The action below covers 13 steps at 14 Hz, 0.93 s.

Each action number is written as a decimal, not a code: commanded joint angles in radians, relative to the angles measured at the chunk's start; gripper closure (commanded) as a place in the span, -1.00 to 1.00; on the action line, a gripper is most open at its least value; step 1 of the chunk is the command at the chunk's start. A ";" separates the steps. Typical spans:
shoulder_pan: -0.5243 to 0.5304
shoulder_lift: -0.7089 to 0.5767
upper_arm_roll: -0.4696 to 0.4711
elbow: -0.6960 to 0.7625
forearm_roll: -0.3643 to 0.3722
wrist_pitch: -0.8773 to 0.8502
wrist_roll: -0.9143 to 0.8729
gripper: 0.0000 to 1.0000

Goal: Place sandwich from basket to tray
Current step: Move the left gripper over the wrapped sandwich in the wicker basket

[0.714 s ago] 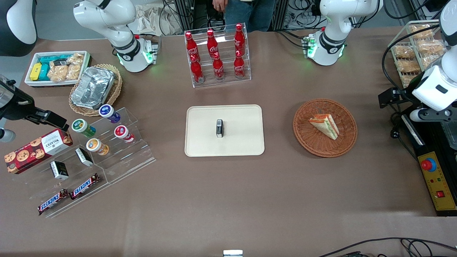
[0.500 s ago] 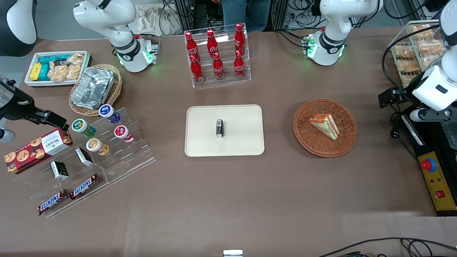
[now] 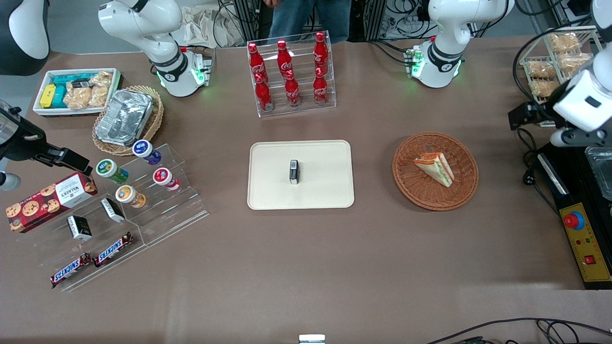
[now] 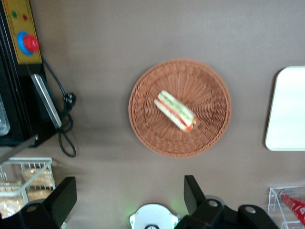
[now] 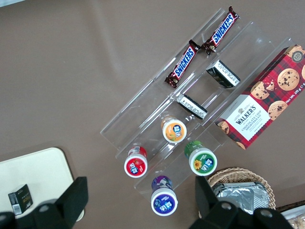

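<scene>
Here the approach step is shown: the gripper (image 4: pixel 128 198), fingers spread wide and empty, is held high above the tabletop (image 3: pixel 306 248). The sandwich (image 3: pixel 435 167) lies in the basket (image 3: pixel 406 165), at three o'clock from the tray (image 3: pixel 267 191). A descent over the sandwich is called for next.

**Readable labels on the surface**

Well away from the claw (image 4: pixel 128 200), toward the parked arm's end, two candy bars (image 5: pixel 205 45) read "SNICKERS" in blue letters. Just beside them a red tartan cookie box (image 5: pixel 261 109) carries "WALKERS" on a white panel; the smaller lines under it are too fine to read. The red bottles (image 3: pixel 289 71) in the clear rack bear white Coca-Cola script.
</scene>
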 commanded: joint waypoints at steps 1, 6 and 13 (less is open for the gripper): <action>0.003 -0.150 0.002 -0.258 -0.034 0.135 -0.024 -1.00; 0.001 -0.265 0.002 -0.587 -0.074 0.404 -0.269 -1.00; -0.016 -0.178 -0.050 -0.699 -0.092 0.578 -0.662 -1.00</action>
